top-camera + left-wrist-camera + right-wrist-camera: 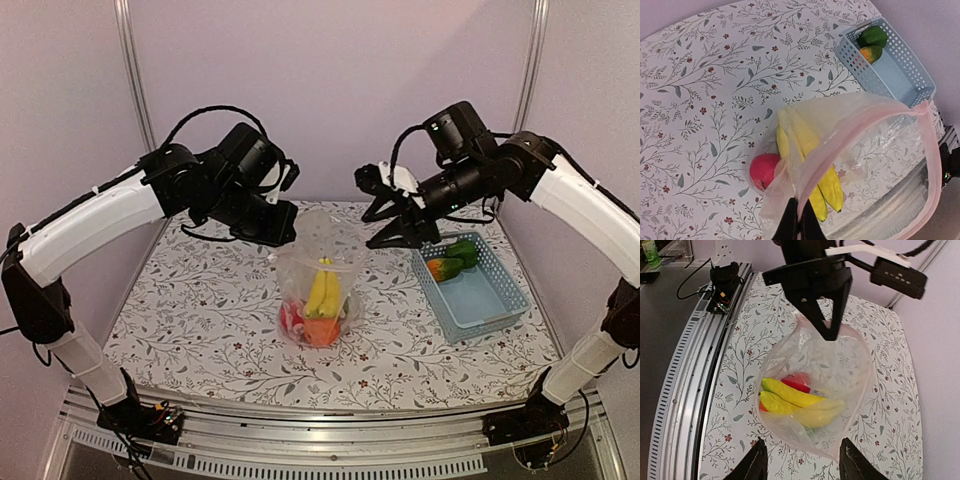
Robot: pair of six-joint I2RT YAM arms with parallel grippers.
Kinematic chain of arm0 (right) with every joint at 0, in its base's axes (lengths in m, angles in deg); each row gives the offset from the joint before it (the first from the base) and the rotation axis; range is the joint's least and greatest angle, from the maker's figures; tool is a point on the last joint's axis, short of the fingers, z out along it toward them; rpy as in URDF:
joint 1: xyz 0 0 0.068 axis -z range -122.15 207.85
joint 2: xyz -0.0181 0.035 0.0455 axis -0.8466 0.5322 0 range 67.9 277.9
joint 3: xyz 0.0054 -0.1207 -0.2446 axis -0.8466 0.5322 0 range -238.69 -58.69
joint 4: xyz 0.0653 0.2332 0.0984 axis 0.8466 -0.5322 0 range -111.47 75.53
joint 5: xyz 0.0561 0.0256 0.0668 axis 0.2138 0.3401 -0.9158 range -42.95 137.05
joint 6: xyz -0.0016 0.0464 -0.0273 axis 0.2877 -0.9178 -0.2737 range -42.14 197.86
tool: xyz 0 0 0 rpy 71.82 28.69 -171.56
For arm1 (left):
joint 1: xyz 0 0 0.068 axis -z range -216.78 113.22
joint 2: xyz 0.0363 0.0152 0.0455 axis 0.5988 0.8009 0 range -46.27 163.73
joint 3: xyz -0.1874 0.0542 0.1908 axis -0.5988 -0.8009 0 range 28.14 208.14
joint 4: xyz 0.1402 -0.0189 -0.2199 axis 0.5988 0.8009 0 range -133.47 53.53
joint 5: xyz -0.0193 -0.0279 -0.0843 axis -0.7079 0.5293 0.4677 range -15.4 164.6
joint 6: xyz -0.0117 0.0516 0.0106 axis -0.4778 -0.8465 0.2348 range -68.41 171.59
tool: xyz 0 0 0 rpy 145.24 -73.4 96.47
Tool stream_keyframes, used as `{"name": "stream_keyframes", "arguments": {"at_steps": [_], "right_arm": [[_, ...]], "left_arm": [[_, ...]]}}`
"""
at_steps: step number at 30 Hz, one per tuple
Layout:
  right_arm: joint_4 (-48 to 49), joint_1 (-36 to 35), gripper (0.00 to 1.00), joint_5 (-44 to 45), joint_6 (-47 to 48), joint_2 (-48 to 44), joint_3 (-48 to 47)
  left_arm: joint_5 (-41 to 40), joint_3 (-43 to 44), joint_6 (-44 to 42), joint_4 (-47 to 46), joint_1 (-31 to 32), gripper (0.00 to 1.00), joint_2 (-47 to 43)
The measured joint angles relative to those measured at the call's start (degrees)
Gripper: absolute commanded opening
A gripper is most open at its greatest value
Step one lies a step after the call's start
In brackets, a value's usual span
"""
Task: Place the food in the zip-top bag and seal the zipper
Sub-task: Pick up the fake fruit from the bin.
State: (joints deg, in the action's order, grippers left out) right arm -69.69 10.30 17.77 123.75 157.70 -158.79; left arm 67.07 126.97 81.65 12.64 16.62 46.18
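The clear zip-top bag (322, 270) stands on the table with its mouth up. Inside it are two yellow bananas (323, 292), a red-pink fruit (291, 318) and an orange piece (320, 331). My left gripper (283, 232) is shut on the bag's pink zipper strip (860, 125) at its left corner and holds the mouth up. My right gripper (400, 232) is open and empty, just right of the bag mouth, above it. From the right wrist, the bananas show through the open mouth. A green pepper (464, 250) and an orange-green piece (444, 268) lie in the blue basket.
The light blue slatted basket (490, 300) sits at the right of the flowered table, close to the bag. The table's front rail runs along the near edge.
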Motion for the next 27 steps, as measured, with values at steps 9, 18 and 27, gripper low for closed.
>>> {"name": "stream_keyframes", "arguments": {"at_steps": [9, 18, 27], "right_arm": [[0.3, 24.7, 0.47, -5.6, -1.0, -8.7, 1.6], [0.0, 37.0, 0.47, -6.4, 1.4, -5.0, 8.9], [3.4, 38.0, 0.59, 2.3, 12.2, 1.7, 17.5]], "left_arm": [[-0.7, -2.7, -0.5, -2.6, 0.0, 0.00, -1.8], [-0.5, -3.8, -1.1, -3.3, 0.0, 0.00, -2.7], [0.0, -4.2, -1.1, -3.6, 0.0, 0.00, -3.0]]}}
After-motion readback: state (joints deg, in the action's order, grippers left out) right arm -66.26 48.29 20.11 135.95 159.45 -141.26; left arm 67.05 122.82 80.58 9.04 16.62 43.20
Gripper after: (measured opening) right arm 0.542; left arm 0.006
